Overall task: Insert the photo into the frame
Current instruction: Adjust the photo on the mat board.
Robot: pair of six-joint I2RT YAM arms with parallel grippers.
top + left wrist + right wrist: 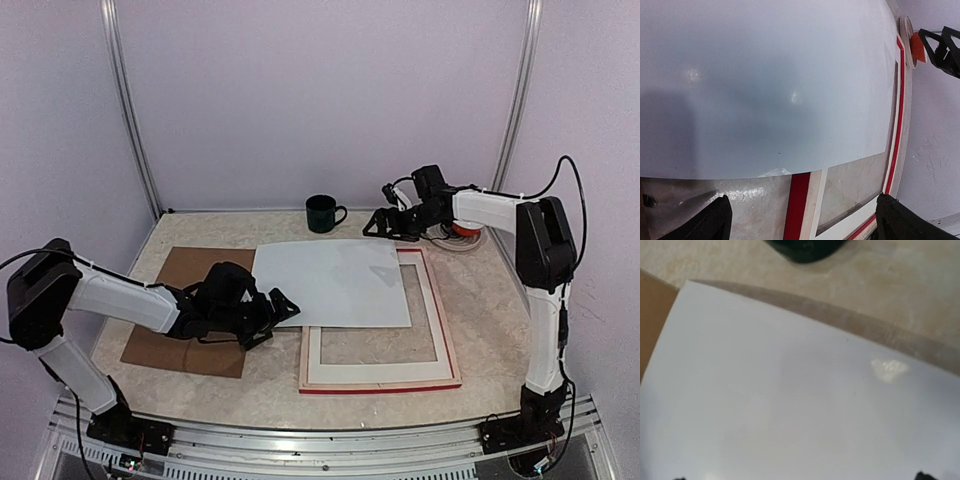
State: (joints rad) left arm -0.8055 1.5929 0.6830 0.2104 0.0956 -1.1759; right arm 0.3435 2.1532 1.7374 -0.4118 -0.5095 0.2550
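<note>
The aluminium rail point(320, 440) that carries both arm bases runs along the bottom of the top view. Beyond it on the left, a brown backing board point(170, 345) lies flat on the tabletop point(270, 380). The left gripper point(281, 322) sits low over the board's right edge, jaws released and holding nothing.

Just to its right is the photo point(330, 282), white back up. It lies askew over the far-left part of the frame point(380, 378) and overhangs the frame's left rail. The photo's near-left corner is just beyond the left gripper's fingertips, so I judge that arm the better placed to slide it.

The photo's long side seems to run left to right, across the frame's near-to-far length (foreshortening makes this uncertain). A dark green mug point(322, 213) stands behind.

Further right, the right gripper point(380, 212) hovers above the photo's far-right corner, spread wide and empty. Near it sits an orange-and-white round thing point(462, 230). No writing or brand is readable anywhere.
</note>
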